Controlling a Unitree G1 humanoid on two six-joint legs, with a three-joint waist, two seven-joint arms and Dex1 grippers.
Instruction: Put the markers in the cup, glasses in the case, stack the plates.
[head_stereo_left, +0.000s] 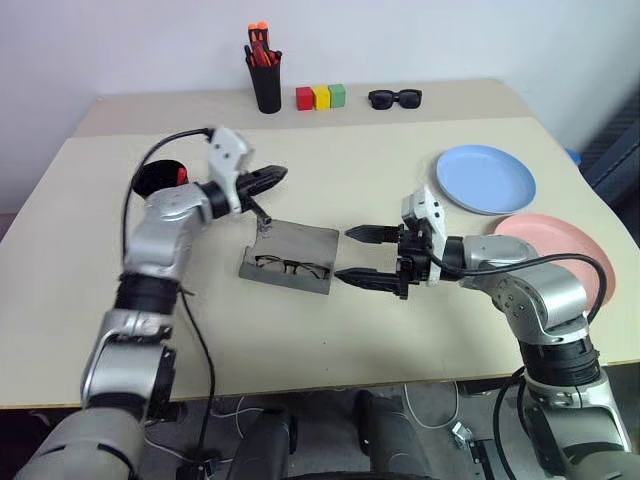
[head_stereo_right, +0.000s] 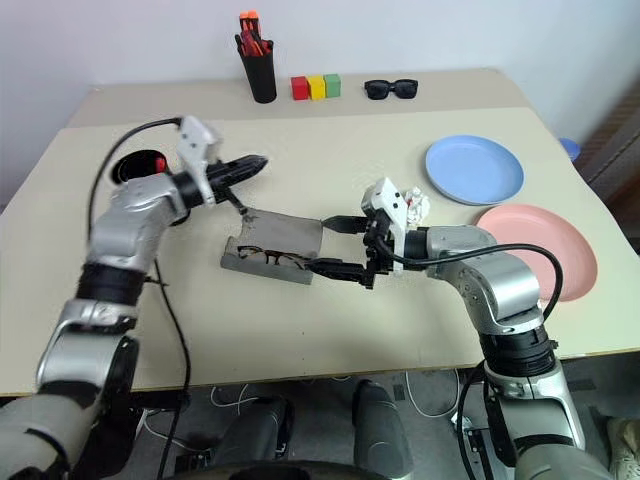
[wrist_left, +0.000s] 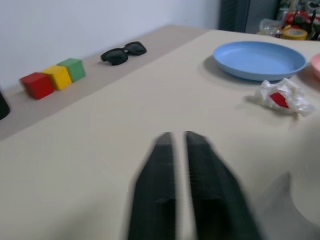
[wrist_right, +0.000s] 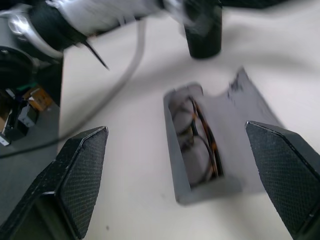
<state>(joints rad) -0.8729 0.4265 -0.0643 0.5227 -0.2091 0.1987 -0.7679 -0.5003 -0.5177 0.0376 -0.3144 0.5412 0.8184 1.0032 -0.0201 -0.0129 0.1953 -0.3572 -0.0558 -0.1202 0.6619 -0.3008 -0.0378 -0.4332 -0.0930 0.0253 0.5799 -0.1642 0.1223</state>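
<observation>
The grey case (head_stereo_left: 300, 243) lies open mid-table with its lid raised. The tortoiseshell-framed glasses (head_stereo_left: 291, 267) rest inside it, folded. My right gripper (head_stereo_left: 346, 255) is open and level, its tips just right of the case; the right wrist view looks onto the glasses (wrist_right: 197, 145) between them. My left gripper (head_stereo_left: 272, 180) is shut on nothing and hovers over the lid's far left corner. A marker's red end (head_stereo_left: 181, 176) pokes from the black cup (head_stereo_left: 158, 180) at the left. The blue plate (head_stereo_left: 486, 179) and the pink plate (head_stereo_left: 560, 240) lie side by side at the right.
Along the back stand a tall black pen holder (head_stereo_left: 266, 85) with orange-red pens, three coloured blocks (head_stereo_left: 320, 97) and black sunglasses (head_stereo_left: 395, 98). A crumpled white and red wrapper (head_stereo_right: 415, 204) lies between my right gripper and the blue plate.
</observation>
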